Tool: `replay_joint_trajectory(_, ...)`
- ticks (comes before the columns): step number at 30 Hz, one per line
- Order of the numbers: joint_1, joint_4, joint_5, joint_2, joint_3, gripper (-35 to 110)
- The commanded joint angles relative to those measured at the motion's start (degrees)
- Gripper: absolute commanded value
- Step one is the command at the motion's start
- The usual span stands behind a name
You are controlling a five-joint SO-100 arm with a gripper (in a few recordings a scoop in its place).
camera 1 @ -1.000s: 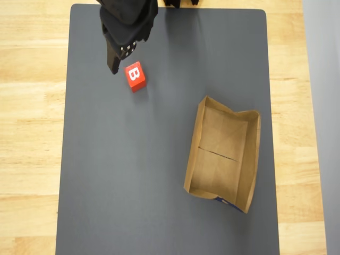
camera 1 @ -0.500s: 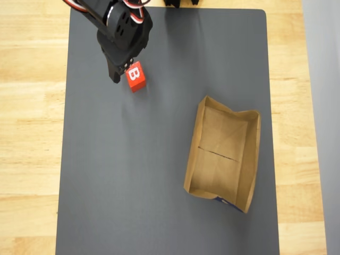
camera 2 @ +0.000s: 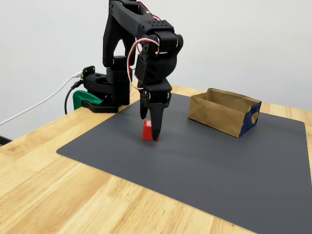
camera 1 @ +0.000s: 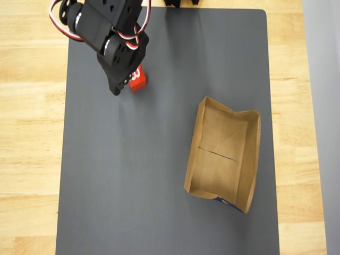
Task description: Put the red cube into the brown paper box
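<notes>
As arm drops lower, gripper point(camera 2: 152, 127) now straddles red cube point(camera 2: 146, 131), fingers spread, nothing clamped yet; grasp looks imminent, brown paper box point(camera 1: 223, 154) waits empty.

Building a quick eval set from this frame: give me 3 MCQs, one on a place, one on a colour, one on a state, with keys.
1. Where does the red cube lie?
A. inside the box
B. on the dark mat by the gripper
C. on the bare wood

2. What colour is the patch at one corner of the brown paper box?
A. blue
B. green
C. yellow

3. What is in the box?
A. the cube
B. nothing that shows
C. a second cube

Key: B, the cube sits on the dark mat with the gripper down at it, well apart from the box; A, the fixed view shows a blue patch at the box's corner; B, the overhead view shows the box's bare creased floor.
</notes>
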Motion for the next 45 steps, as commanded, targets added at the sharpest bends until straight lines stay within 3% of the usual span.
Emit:
replay_joint_trajectory(1,-0.35,0.79,0.26,0.44,-1.58,35)
replay_joint_trajectory(8,-1.67,0.35,0.53,-0.97,-1.58,32)
replay_joint_trajectory(13,-1.23,-1.05,0.62,-1.85,-1.85,21)
replay_joint_trajectory(26,-0.09,-3.87,-0.09,-0.35,-1.85,10)
replay_joint_trajectory(45,-1.41,-6.77,-10.63,29.36,1.49,3)
